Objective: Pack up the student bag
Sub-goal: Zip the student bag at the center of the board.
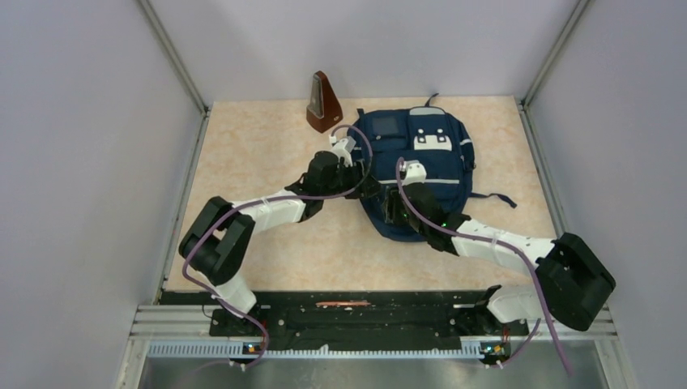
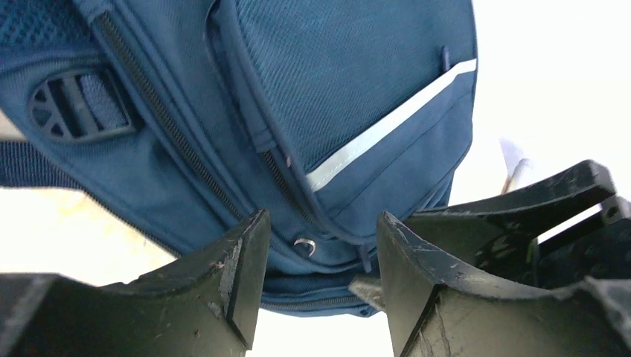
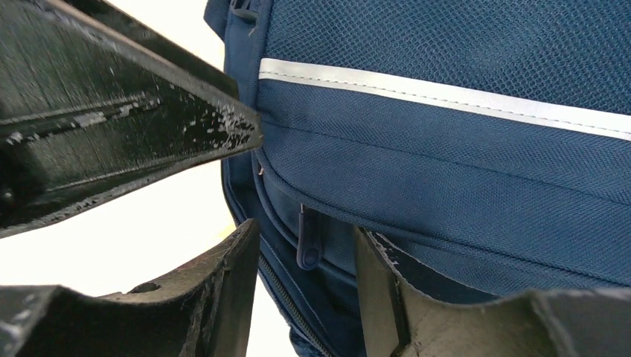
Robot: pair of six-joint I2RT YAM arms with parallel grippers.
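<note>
**Both grippers at the bag's near left corner, jaws part open**

The left gripper [image 2: 320, 268] has its jaws standing a moderate way apart. They hold nothing. In the gap, just past the fingertips, sits the bag's corner with a small metal ring [image 2: 303, 245] on a zip line. Whether the tips touch the fabric cannot be told.

The right gripper [image 3: 305, 286] is also part open, with a narrower gap. A dark zip pull [image 3: 308, 239] hangs in that gap, free of both fingers. The right-hand finger [image 3: 387, 297] lies against or just beside the fabric under the pale stripe [image 3: 446, 95].

The two grippers are very close together. A black finger of the other one cuts into each wrist view.

From above, the left arm reaches in from the left and the right arm from the near right. They meet at the near left edge of the bag [image 1: 429, 166].

The bag lies flat on the table [image 1: 267, 146], front side up, in the far half and right of centre. Its pale patches are towards the far wall, and a strap [image 1: 496, 198] trails off its right side. All the zips in view look closed.

A brown metronome [image 1: 323, 104] stands upright just beyond the bag's far left corner.
</note>
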